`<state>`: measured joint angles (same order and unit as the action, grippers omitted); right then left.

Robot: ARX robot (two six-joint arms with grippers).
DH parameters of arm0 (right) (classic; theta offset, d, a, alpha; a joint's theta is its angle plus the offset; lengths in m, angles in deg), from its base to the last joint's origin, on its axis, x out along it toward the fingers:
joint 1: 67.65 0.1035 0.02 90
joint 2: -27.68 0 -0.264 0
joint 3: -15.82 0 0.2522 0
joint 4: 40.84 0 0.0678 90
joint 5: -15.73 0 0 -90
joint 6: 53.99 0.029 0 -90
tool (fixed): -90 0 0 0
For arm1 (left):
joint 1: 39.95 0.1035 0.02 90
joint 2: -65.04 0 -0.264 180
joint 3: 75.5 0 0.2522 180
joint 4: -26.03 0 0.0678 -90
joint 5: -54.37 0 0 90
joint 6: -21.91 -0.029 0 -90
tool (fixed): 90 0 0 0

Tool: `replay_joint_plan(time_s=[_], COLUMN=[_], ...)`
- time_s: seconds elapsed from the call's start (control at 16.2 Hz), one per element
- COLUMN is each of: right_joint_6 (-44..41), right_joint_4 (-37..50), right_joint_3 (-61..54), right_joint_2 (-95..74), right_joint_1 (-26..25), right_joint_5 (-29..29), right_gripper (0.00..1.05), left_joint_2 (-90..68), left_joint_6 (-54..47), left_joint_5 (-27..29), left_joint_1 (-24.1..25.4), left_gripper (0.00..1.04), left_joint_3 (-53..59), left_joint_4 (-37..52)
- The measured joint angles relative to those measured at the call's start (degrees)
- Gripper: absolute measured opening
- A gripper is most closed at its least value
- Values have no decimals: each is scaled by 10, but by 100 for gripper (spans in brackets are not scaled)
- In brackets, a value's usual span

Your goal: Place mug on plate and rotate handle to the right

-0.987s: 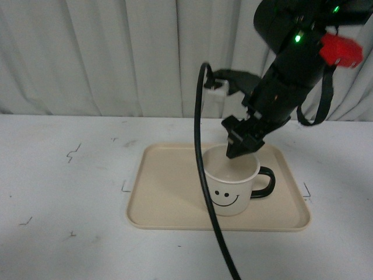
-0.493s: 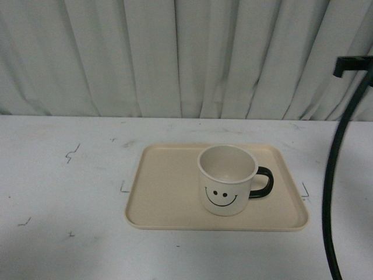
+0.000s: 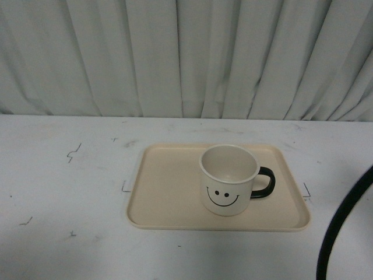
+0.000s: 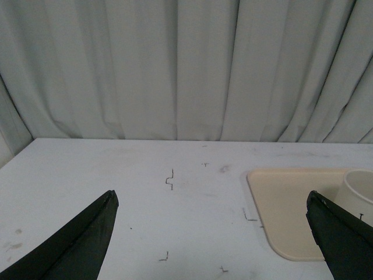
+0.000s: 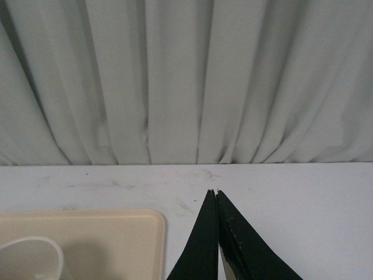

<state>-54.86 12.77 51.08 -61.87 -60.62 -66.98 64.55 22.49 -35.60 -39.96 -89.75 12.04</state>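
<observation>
The cream-white mug (image 3: 228, 179) with a black smiley face stands upright on the beige plate (image 3: 166, 192), right of its middle. Its dark handle (image 3: 263, 182) points to the right. Neither gripper shows in the front view. In the left wrist view my left gripper (image 4: 213, 201) is open and empty, off the plate's (image 4: 291, 198) left side; the mug's rim (image 4: 360, 188) shows at the picture's edge. In the right wrist view my right gripper (image 5: 216, 192) is shut and empty, over the table off the plate's (image 5: 105, 239) right side; the mug's rim (image 5: 35, 259) shows low down.
A white table (image 3: 70, 192) with small black marks carries the plate. A pleated white curtain (image 3: 175, 58) hangs behind it. A black cable (image 3: 344, 227) crosses the front view's lower right corner.
My right arm, which hung over the mug a second ago, has drawn back out of the front view to the right. The mug stays on the plate, handle to the right.
</observation>
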Motion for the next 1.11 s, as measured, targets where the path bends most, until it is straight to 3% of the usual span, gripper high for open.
replay_joint_plan(time_s=[0.49,0.68,1.11], right_joint_6=[0,0,1], right_joint_4=[-44,-97,-266], right_joint_3=[-119,-158,-205], right_joint_2=[163,252,471], right_joint_1=[-30,-72,-70], right_joint_5=[-31,-68,-71], right_gripper=[2,2,2], left_joint_2=[0,0,0], left_joint_6=[0,0,0], left_joint_5=[0,0,0], left_joint_1=[0,0,0], left_gripper=[98,98,98], left_joint_3=[0,0,0], left_joint_4=[0,0,0])
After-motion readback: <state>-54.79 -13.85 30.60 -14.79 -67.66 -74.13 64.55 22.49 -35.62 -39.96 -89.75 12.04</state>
